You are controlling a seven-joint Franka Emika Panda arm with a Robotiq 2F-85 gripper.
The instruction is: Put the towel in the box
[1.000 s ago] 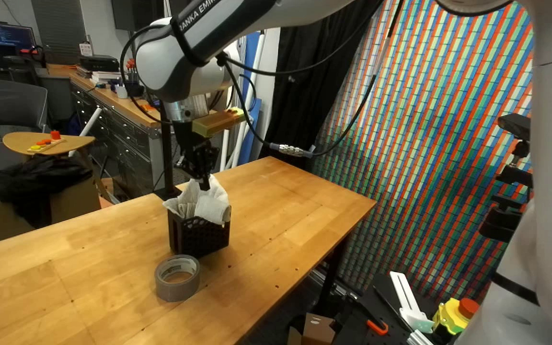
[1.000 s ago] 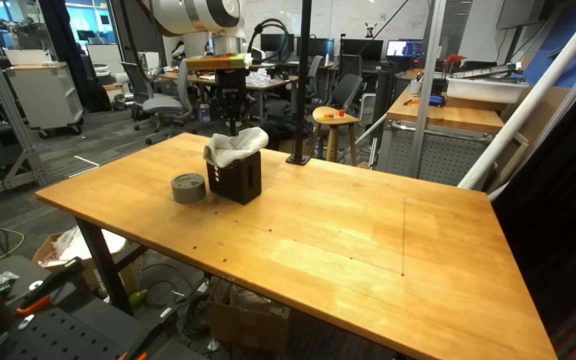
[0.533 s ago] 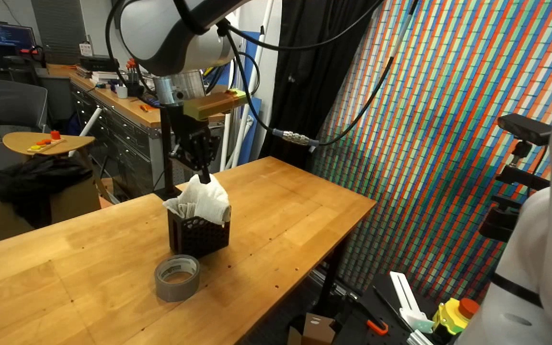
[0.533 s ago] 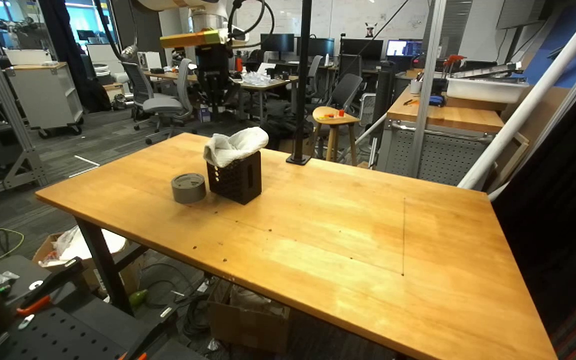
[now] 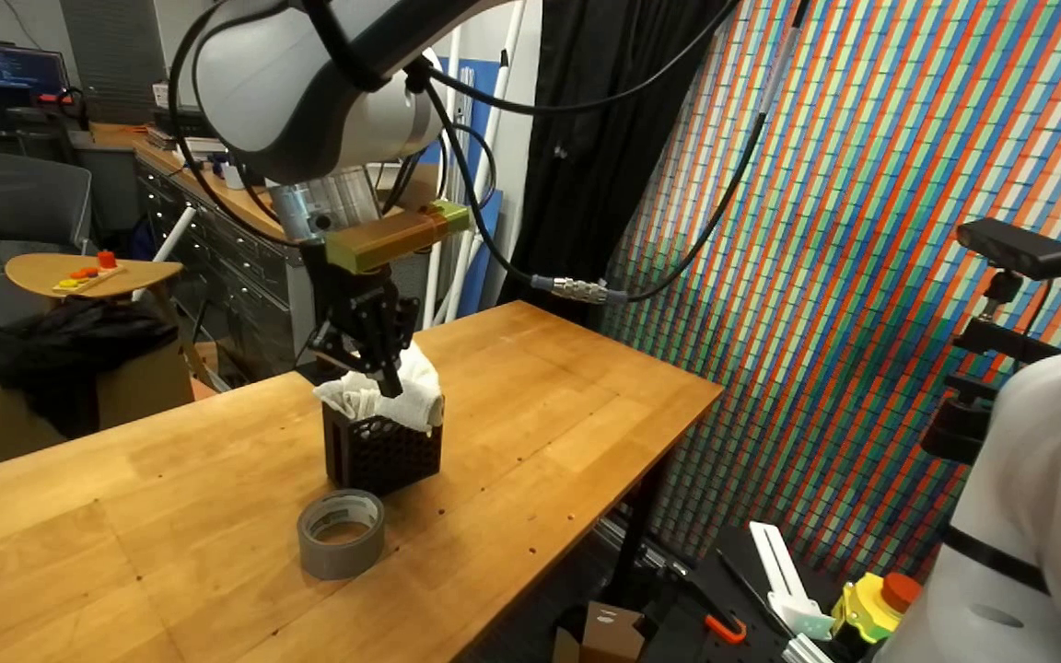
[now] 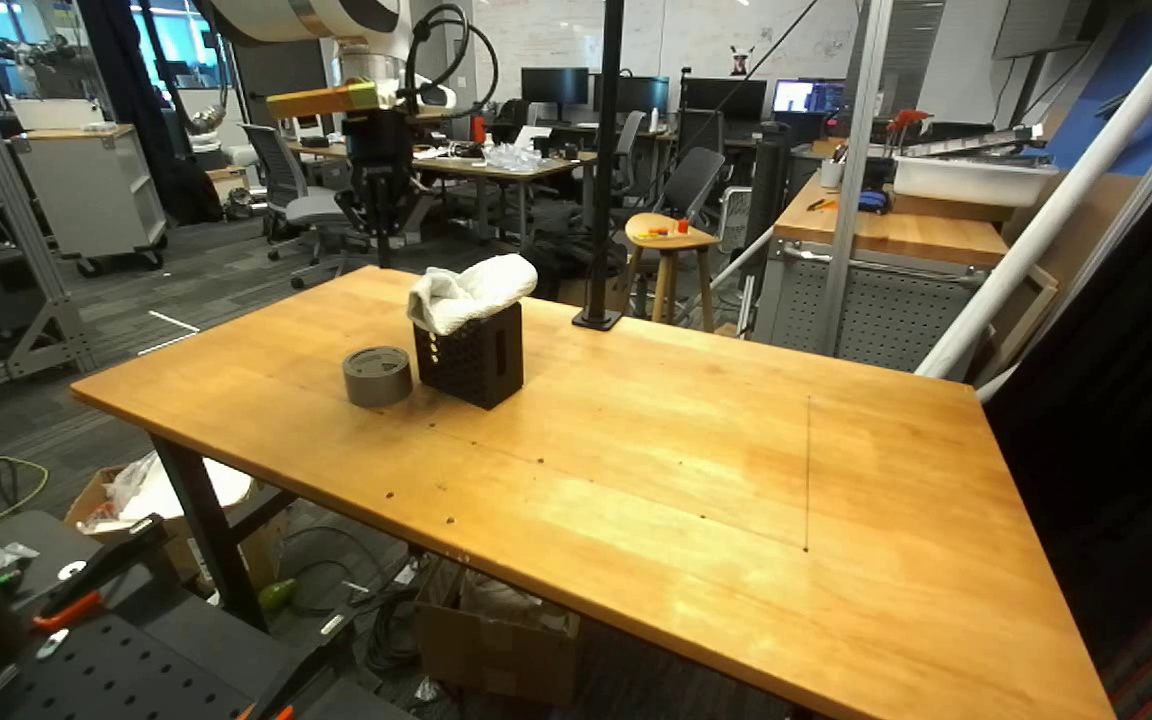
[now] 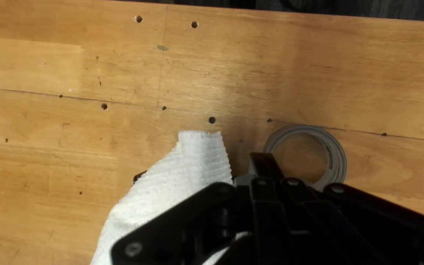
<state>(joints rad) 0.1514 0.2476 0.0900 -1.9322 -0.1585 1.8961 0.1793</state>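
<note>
Bulging from box (image 6: 468, 362) in both exterior views: towel (image 6: 476, 294). Wrist view: box mostly hidden, tool (image 7: 262, 162) pressed together.

Pincer (image 7: 262, 158) closed, partly hiding white towel (image 7: 169, 189) and grey tape roll (image 7: 338, 162); wooden table (image 7: 344, 73) below.

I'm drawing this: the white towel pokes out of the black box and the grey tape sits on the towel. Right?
Not quite: the grey tape lies on the table beside the black box, not on the towel; both exterior views show it. The rest is right.
</note>
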